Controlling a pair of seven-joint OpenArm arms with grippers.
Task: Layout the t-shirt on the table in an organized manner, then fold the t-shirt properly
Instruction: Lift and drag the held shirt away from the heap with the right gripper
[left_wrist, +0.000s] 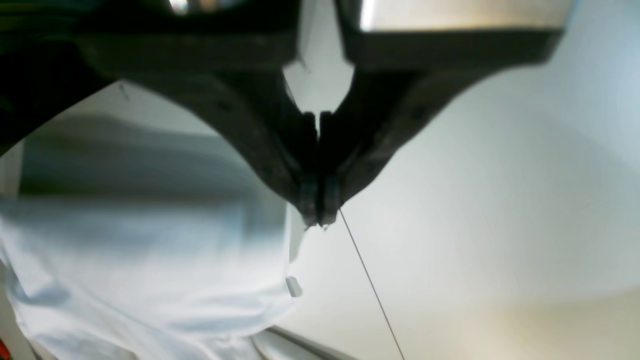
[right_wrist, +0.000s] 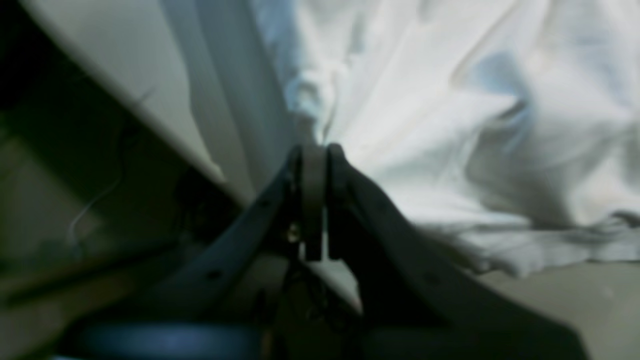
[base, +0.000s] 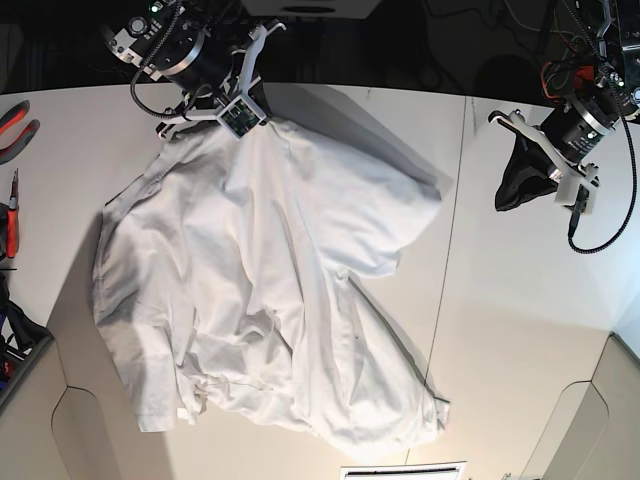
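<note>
The white t-shirt (base: 270, 290) lies crumpled across the table (base: 520, 330), its top edge drawn up toward the far side. My right gripper (base: 245, 118) is at that far edge, shut on a pinch of the t-shirt. In the right wrist view the cloth (right_wrist: 425, 125) fans out from the closed right gripper (right_wrist: 315, 150). My left gripper (base: 510, 195) hangs over bare table at the right, apart from the shirt. The left wrist view shows the left gripper (left_wrist: 318, 220) shut with nothing between its fingers, and the t-shirt (left_wrist: 150, 275) off to the left.
Red-handled tools (base: 12, 120) lie at the table's left edge. A thin dark seam (base: 452, 250) runs across the tabletop right of the shirt and shows as the seam (left_wrist: 370, 285) in the left wrist view. Rounded cut-outs (base: 580, 410) notch the near corners. Cables (base: 610, 220) hang off the right-hand arm.
</note>
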